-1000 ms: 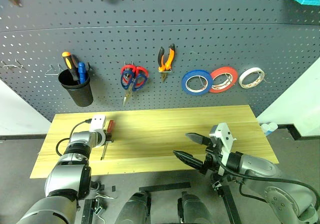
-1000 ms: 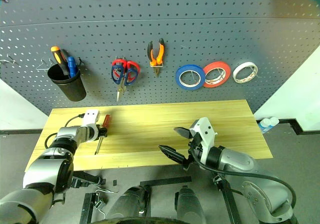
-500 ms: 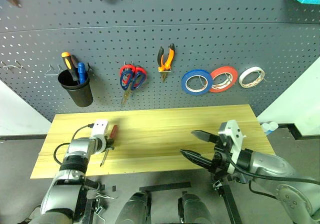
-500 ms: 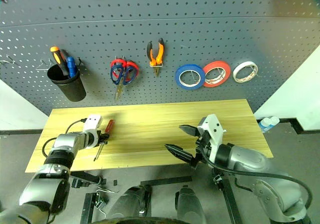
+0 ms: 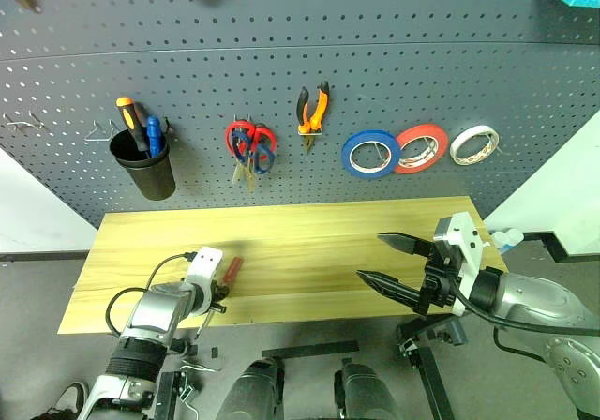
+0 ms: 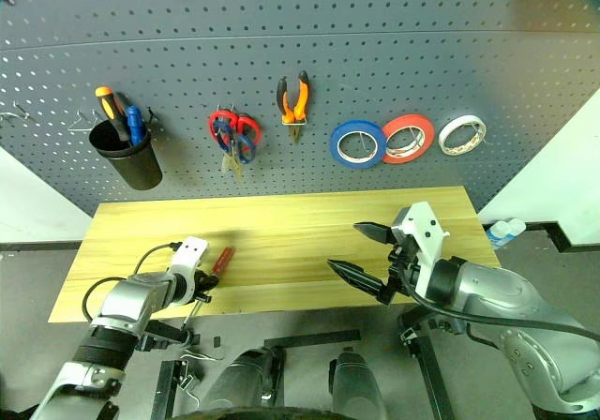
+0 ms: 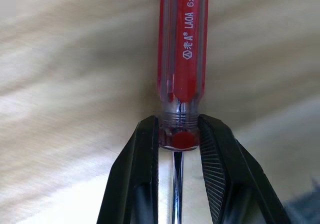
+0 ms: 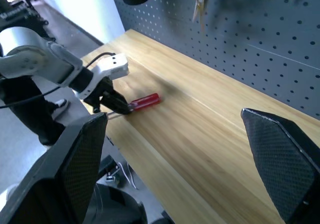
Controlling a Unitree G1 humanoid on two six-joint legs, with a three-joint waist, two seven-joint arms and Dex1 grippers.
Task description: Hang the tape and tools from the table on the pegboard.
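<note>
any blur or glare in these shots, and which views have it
Left wrist view: the wooden table is smeared by blur, while the red-handled screwdriver is sharp with a thin glare stripe. Right wrist view: the tools hanging on the dark grey pegboard are blurred. Left eye view: even lighting, soft shadows beneath the hung tools.

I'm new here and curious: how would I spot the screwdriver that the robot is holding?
Look at the light wooden table below the dark pegboard. Near its front left corner, the left gripper is shut on the red-handled screwdriver. Unlike the orange and blue screwdrivers standing in the black cup, it is at the table.
</note>
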